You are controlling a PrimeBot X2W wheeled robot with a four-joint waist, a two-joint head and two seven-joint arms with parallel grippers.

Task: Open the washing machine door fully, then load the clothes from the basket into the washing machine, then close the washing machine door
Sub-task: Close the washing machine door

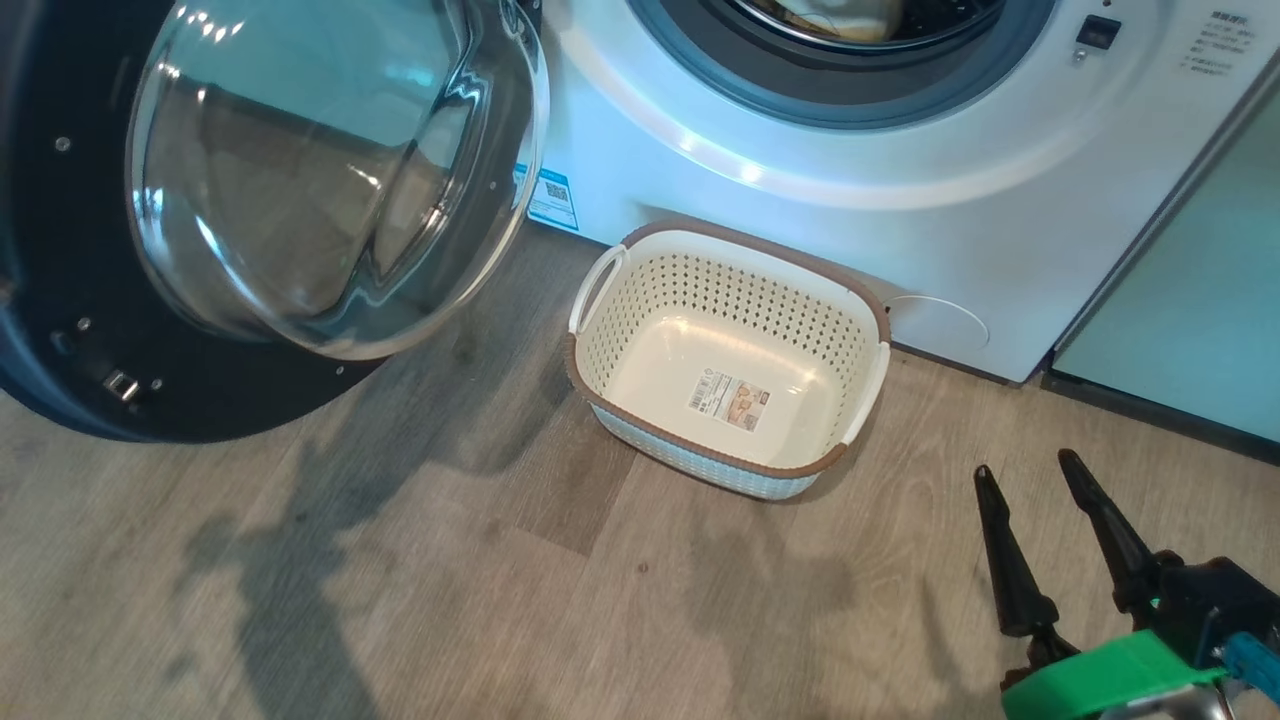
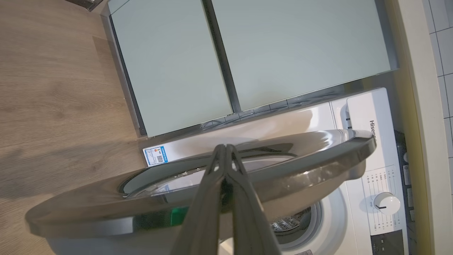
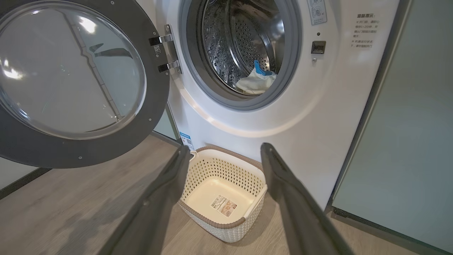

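Door [image 1: 200, 395] is swung wide out to the left of the washer [image 1: 900, 220], clothes [image 3: 255, 82] in the drum, basket [image 1: 740, 300] empty. Left gripper [image 2: 225, 148] is pinched shut on nothing, just at the door's outer face, so it's the closer arm for pushing it closed. Right gripper [image 1: 1027, 463] is wide open and empty, near right of the basket.

We read this as a home laundry corner: a white front-loading washing machine [image 3: 318, 117] set under a cream countertop [image 2: 417, 106], pale green cabinet doors [image 2: 170, 71] beside it, wood-look plank floor [image 1: 400, 580], white wall tiles [image 2: 442, 35]
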